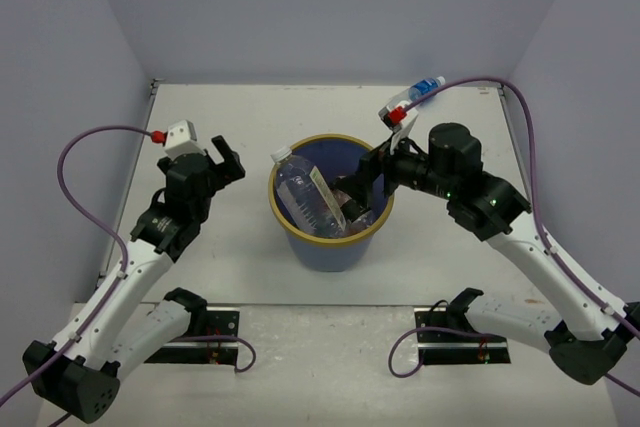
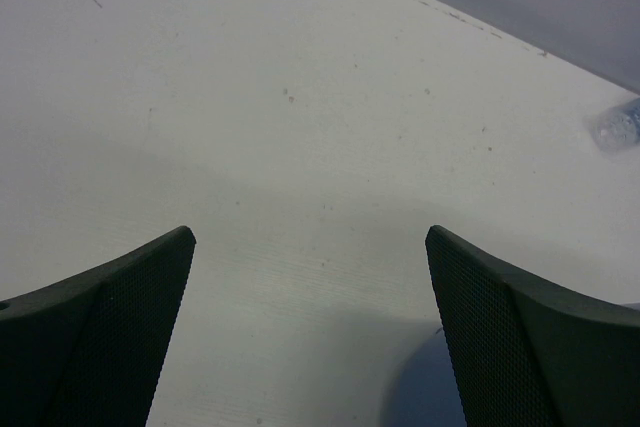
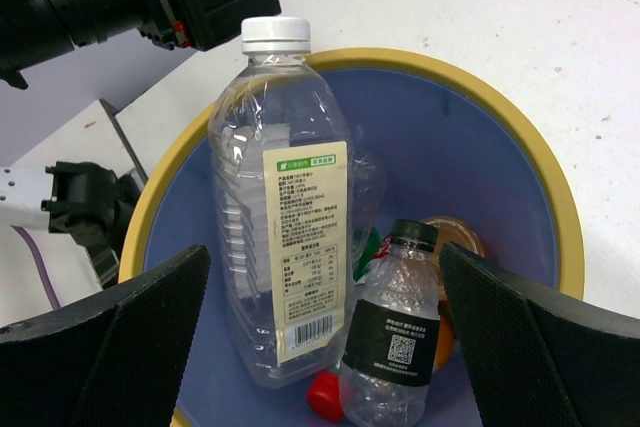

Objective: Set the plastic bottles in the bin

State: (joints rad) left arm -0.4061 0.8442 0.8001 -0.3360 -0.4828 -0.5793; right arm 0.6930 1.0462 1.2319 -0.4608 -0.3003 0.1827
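Bottles (image 3: pixel 395 347) lay piled inside the bin (image 1: pixel 325 247), a tall clear bottle (image 3: pixel 280 207) with a white cap leaning on its rim. Over the bin's right edge the right gripper (image 3: pixel 322 252) hung wide open, holding nothing. Left of the bin the left gripper (image 2: pixel 310 237) gaped empty above the table (image 2: pixel 300 97). Far beyond the bin, rightward, lay a blue-labelled bottle (image 1: pixel 428 87).

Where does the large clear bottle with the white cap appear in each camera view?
Top external: the large clear bottle leans in the left half of the bin, its white cap at the upper-left rim.
Left wrist: not in it.
Right wrist: left of centre, cap at the top.
Shared landmark: the bin's yellow rim, in the top and right wrist views.
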